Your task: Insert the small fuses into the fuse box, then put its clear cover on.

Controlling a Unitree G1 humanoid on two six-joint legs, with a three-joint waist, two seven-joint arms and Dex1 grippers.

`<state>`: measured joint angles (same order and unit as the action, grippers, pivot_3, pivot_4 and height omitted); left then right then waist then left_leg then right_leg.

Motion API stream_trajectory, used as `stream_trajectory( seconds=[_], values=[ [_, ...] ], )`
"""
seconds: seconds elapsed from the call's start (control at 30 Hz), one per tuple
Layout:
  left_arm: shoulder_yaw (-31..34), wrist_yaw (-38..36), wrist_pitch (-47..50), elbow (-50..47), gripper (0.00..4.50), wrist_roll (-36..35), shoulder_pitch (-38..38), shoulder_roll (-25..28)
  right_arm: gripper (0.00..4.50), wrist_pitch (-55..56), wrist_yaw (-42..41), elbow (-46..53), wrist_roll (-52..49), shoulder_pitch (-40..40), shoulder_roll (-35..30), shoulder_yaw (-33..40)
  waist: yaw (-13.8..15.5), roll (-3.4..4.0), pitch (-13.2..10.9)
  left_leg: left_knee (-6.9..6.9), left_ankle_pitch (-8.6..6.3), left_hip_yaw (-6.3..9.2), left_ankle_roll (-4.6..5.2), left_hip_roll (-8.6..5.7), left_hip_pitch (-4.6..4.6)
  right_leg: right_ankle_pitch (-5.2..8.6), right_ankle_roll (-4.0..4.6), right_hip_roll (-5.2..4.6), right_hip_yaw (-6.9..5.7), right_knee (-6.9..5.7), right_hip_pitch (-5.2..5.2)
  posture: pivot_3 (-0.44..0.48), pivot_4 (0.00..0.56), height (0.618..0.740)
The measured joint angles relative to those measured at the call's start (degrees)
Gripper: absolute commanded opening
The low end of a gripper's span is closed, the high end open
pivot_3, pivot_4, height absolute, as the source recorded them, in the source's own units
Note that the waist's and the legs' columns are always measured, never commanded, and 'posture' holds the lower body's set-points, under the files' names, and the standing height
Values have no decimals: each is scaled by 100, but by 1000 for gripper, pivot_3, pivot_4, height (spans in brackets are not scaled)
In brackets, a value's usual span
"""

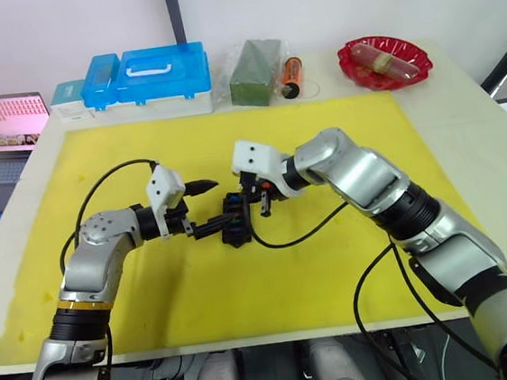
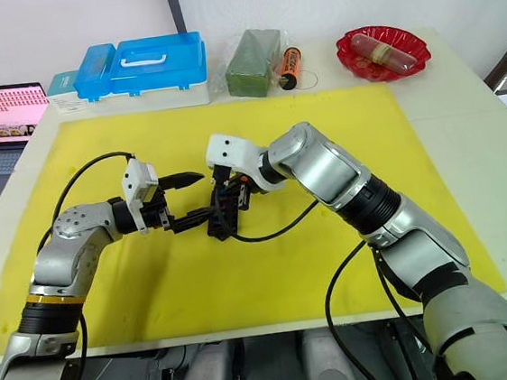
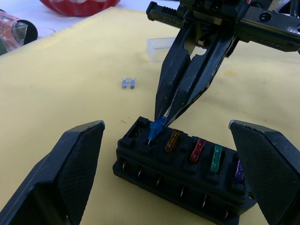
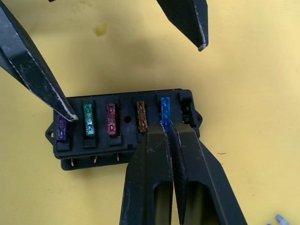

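Observation:
The black fuse box (image 1: 234, 226) lies mid-mat. In its slots sit purple (image 4: 62, 129), green (image 4: 88, 120), red (image 4: 111, 120) and tan (image 4: 141, 116) small fuses. My right gripper (image 4: 166, 127) is shut on a blue fuse (image 4: 165, 108), whose prongs are at the slot beside the tan one; the end slot is bare. My left gripper (image 1: 206, 208) stands open, one finger (image 4: 35, 77) touching the box's purple end, the other finger (image 4: 187, 18) past its far side. A grey fuse (image 3: 128, 84) and the clear cover (image 3: 161, 48) lie on the mat beyond the box.
The yellow mat (image 1: 155, 291) covers the table. Along the back edge stand a blue-lidded storage case (image 1: 160, 73), a green packet (image 1: 255, 72), an orange cylinder (image 1: 291, 75) and a red dish (image 1: 383, 61). A laptop (image 1: 2, 126) sits far left. Black cables loop from both wrists.

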<state>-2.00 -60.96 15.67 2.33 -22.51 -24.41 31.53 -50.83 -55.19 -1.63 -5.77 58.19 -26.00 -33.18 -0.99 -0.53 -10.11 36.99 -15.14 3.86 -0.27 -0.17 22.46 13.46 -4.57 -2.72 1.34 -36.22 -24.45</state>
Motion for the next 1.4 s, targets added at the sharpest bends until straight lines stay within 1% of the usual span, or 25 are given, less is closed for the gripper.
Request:
stream_trajectory(
  seconds=[1.17, 1.23, 1.4],
  values=[
    [0, 19, -4, 0, 4500, 8, 0, 1, 46, 324, -317, -83, 378, -44, -3, -19, 2, 0, 0, 1, 0, 0, -1, -1, 0, 0, 0, 0, 0, 0, 0, 0, 150, 740],
    [0, 19, -4, 0, 4500, 9, 0, 1, 510, 328, -320, -83, 386, -46, -3, -20, 2, 0, 0, 1, 0, 0, -1, -1, 0, 0, 0, -1, 0, 0, 0, 0, 150, 740],
    [0, 19, -6, 0, 4500, 31, 0, 1, 510, 316, -313, -114, 443, -108, 6, -18, 2, 0, 0, 0, 0, 0, -1, -1, 0, 0, 0, 0, 0, 0, 0, 0, 150, 740]
  ],
)
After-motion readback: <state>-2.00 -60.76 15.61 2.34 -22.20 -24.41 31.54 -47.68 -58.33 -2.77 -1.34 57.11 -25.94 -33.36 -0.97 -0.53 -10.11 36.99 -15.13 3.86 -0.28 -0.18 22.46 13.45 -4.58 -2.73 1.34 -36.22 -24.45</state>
